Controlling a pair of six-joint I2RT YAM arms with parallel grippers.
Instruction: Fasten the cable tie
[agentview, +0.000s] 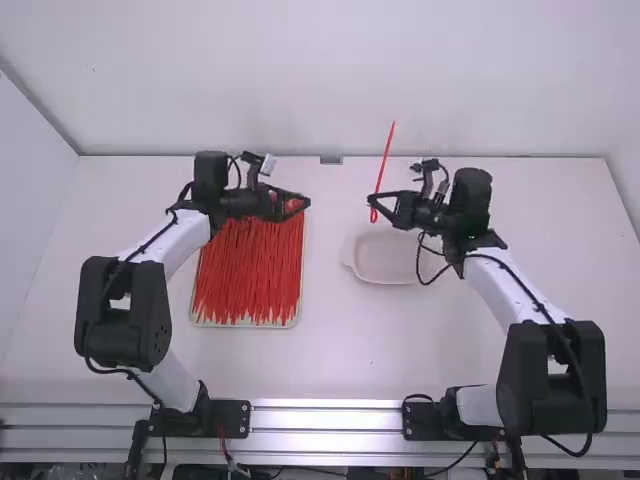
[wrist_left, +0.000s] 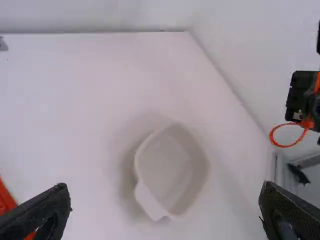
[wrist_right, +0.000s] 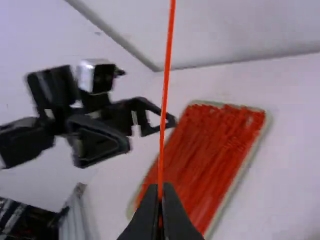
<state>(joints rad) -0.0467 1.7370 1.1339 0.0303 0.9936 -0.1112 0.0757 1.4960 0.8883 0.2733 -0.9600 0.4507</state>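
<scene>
Here the right gripper (wrist_right: 160, 194) pinches the cable tie (wrist_right: 166, 90) — its tail rising straight above it.

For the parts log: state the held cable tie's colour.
The cable tie is red-orange; right wrist view.

LIGHT: bright, even, diffuse, supplied from above | SHADOWS: soft and faint; a grey halo is cast round the dish (wrist_left: 170, 172) on the worktop (wrist_left: 75, 100) | EXPOSURE: worktop and walls (agentview: 320, 60) are rendered washed-pale.

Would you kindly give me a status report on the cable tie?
Left gripper open over the tray. Right gripper shut on looped cable tie, tail up. Nothing obstructing.
</scene>
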